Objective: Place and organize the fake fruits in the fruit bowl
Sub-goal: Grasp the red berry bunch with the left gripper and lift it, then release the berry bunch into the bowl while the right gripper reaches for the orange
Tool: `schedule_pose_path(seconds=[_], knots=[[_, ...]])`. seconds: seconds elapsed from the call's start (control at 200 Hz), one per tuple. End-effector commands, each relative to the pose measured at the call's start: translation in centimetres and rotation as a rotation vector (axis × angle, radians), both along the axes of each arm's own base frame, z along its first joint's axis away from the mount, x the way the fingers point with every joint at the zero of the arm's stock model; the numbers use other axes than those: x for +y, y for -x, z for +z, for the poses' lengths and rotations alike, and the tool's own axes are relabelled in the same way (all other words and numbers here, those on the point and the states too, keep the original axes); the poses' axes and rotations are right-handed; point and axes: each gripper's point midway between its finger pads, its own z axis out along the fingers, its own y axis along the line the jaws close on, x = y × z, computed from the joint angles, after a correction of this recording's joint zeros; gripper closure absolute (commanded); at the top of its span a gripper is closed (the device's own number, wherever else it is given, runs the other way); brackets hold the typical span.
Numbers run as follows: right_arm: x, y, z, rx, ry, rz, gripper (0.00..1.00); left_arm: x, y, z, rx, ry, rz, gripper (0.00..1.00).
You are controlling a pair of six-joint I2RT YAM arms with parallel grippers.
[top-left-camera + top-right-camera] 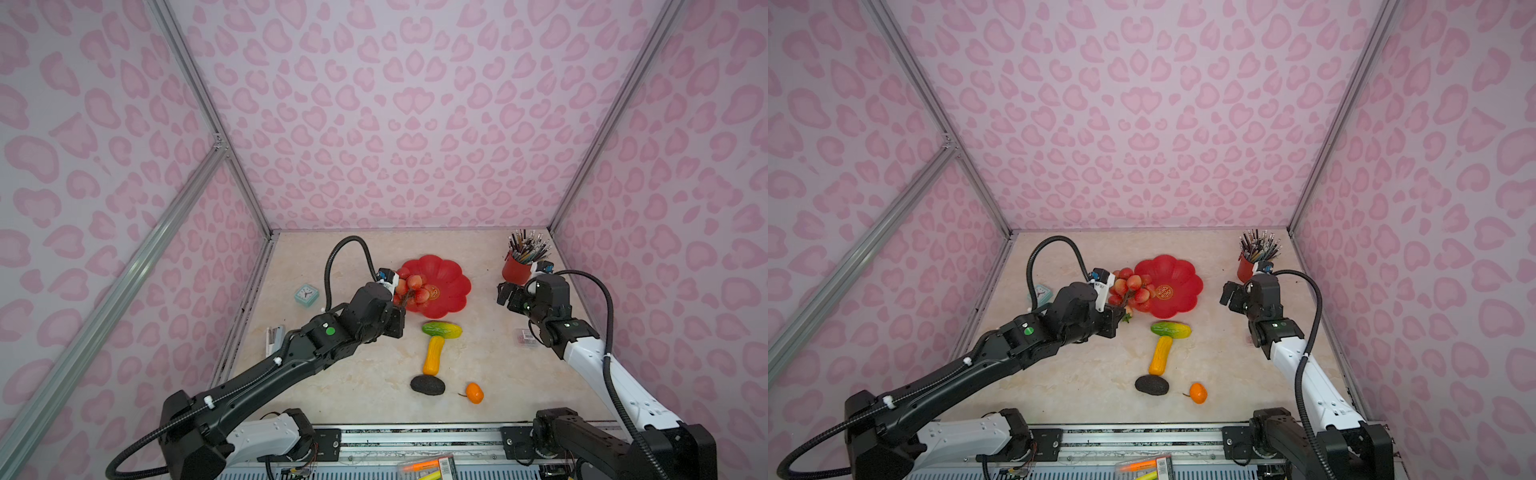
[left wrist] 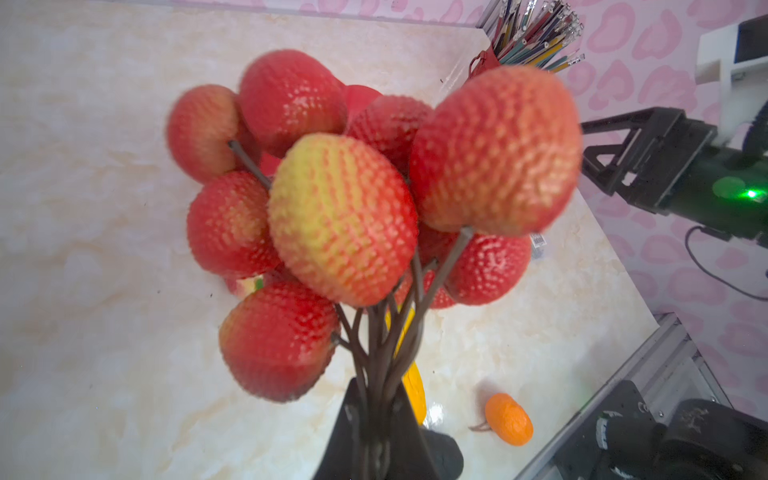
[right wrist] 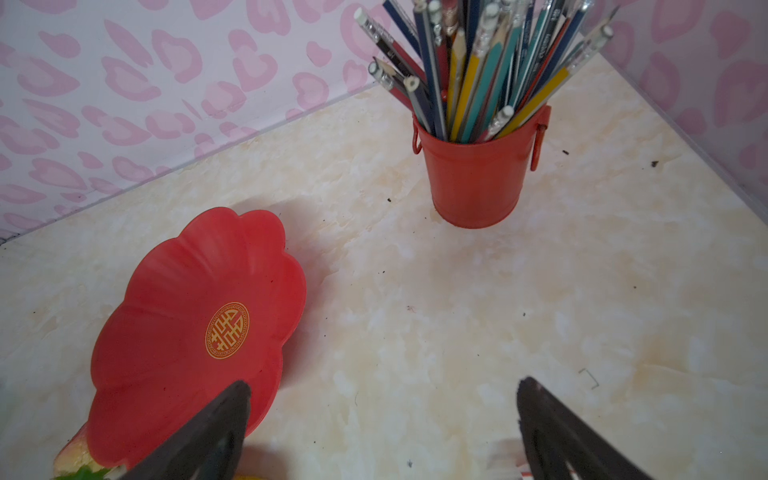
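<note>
My left gripper (image 2: 376,399) is shut on the brown stems of the red lychee bunch (image 1: 409,286), holding it up at the left edge of the fruit bowl (image 1: 451,270). The bowl (image 3: 174,332) is a red scalloped dish with nothing in it. A strawberry (image 3: 72,455) lies against its near rim. In front of the bowl lie the green-yellow oblong (image 1: 441,329), the yellow-orange oblong (image 1: 433,355), the black bumpy lump (image 1: 427,385) and the small orange (image 1: 474,392). My right gripper (image 3: 384,384) hovers open and empty to the right of the bowl.
A red pencil cup (image 1: 516,270) stands at the back right, close behind the right gripper. A teal clock (image 1: 306,295) and a stapler (image 1: 274,338) sit along the left wall. A small box (image 1: 525,336) lies near the right wall.
</note>
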Motion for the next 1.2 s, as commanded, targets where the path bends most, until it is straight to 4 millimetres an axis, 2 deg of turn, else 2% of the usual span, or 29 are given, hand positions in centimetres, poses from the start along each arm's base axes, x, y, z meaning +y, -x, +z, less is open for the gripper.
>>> schedule_pose_path(seconds=[0.0,0.135,0.28,0.32,0.33,0.345,0.56,0.745,0.8,0.895,0.925,0.97,1.105,1.195], knots=[[-0.1,0.6,0.1,0.012,0.013,0.007,0.00,-3.2,-2.6,1.0,-0.057,0.019,-0.100,0.96],[0.3,1.5,0.1,0.008,-0.009,0.021,0.00,-5.0,-6.1,-0.4,-0.041,-0.003,-0.103,0.96],[0.2,2.3,-0.4,0.013,-0.014,0.017,0.00,-6.8,-9.1,-4.1,0.026,-0.025,-0.110,0.97],[0.1,2.5,-0.5,0.013,-0.009,0.019,0.00,-6.9,-9.6,-6.0,0.057,-0.047,-0.105,0.96],[0.2,2.5,-0.6,0.015,-0.009,0.021,0.00,-7.2,-10.0,-5.3,0.044,-0.036,-0.105,0.96],[0.2,2.6,-0.6,0.015,-0.006,0.023,0.00,-7.5,-10.3,-5.6,0.048,-0.038,-0.105,0.96],[0.4,3.0,-1.1,0.041,0.006,0.047,0.00,-8.3,-12.0,-11.5,0.150,-0.103,-0.078,0.90],[0.3,3.8,-2.5,0.092,0.021,0.057,0.01,-8.5,-12.2,-14.2,0.197,-0.122,-0.072,0.86],[0.3,4.2,-3.0,0.119,0.029,0.064,0.01,-8.6,-12.2,-14.4,0.203,-0.118,-0.071,0.81],[0.6,4.8,-3.5,0.140,0.029,0.079,0.02,-8.8,-12.2,-14.1,0.203,-0.108,-0.078,0.67],[0.8,5.0,-3.5,0.143,0.028,0.089,0.02,-8.8,-12.2,-13.9,0.203,-0.105,-0.080,0.65],[1.2,5.4,-3.6,0.147,0.026,0.103,0.03,-8.8,-12.2,-13.3,0.193,-0.097,-0.082,0.54],[3.0,7.0,-4.7,0.206,0.045,0.172,0.04,-8.6,-12.3,-9.8,0.129,-0.058,-0.079,0.29],[5.0,8.7,-6.1,0.270,0.031,0.234,0.06,-8.2,-12.3,-6.2,0.055,-0.025,-0.070,0.22]])
